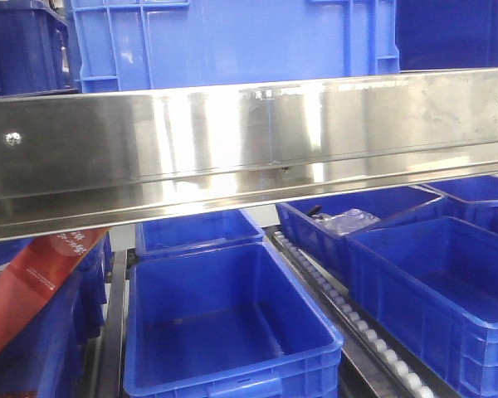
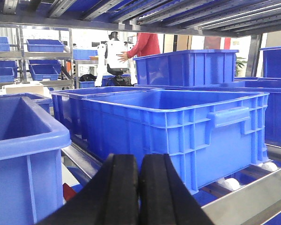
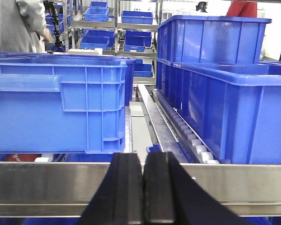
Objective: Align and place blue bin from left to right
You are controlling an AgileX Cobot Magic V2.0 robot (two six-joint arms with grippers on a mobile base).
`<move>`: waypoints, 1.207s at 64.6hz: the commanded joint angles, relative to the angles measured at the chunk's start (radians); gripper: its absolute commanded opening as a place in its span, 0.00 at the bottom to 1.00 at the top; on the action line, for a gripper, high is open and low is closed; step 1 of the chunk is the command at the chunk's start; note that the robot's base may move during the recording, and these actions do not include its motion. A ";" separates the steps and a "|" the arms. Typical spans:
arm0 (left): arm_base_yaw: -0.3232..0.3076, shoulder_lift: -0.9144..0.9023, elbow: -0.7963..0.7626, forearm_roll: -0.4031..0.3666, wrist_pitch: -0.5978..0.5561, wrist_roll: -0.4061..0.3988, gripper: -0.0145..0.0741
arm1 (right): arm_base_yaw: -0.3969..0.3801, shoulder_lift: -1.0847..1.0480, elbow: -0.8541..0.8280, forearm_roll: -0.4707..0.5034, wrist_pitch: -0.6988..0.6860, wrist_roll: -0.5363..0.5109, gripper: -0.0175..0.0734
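An empty blue bin (image 1: 224, 323) sits in the middle lane of the rack, below the steel shelf rail (image 1: 249, 141). Another blue bin (image 2: 187, 131), above that rail, fills the left wrist view, handle facing me, ahead and right of my left gripper (image 2: 139, 161), which is shut and empty. In the right wrist view that blue bin (image 3: 61, 108) is at the left beyond a steel rail (image 3: 47, 185), and my right gripper (image 3: 143, 161) is shut with nothing in it. Neither gripper shows in the front view.
More blue bins (image 1: 440, 298) stand in the right lane, one further back holding clear bags (image 1: 349, 222). A roller track (image 1: 349, 315) separates the lanes. Another bin (image 2: 18, 150) sits close at the left. A red label (image 1: 33, 282) hangs at the left. People (image 2: 143, 44) stand behind.
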 commanded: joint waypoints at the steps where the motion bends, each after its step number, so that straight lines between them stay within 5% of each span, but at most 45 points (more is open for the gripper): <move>1: 0.034 -0.005 0.014 -0.018 -0.030 0.002 0.17 | 0.005 -0.004 0.001 -0.007 -0.028 -0.003 0.10; 13: 0.180 -0.008 0.156 -0.107 -0.119 0.128 0.17 | 0.005 -0.004 0.001 -0.007 -0.028 -0.003 0.10; 23: 0.226 -0.008 0.316 -0.117 -0.241 0.144 0.17 | 0.005 -0.004 0.001 -0.007 -0.028 -0.003 0.10; 38: 0.261 -0.040 0.492 -0.151 -0.310 0.144 0.17 | 0.005 -0.004 0.001 -0.007 -0.028 -0.003 0.10; 49: 0.268 -0.040 0.557 -0.158 -0.496 0.144 0.17 | 0.005 -0.004 0.001 -0.007 -0.028 -0.003 0.10; 78: 0.268 -0.040 0.557 -0.159 -0.460 0.144 0.17 | 0.005 -0.005 0.001 -0.006 -0.031 -0.003 0.10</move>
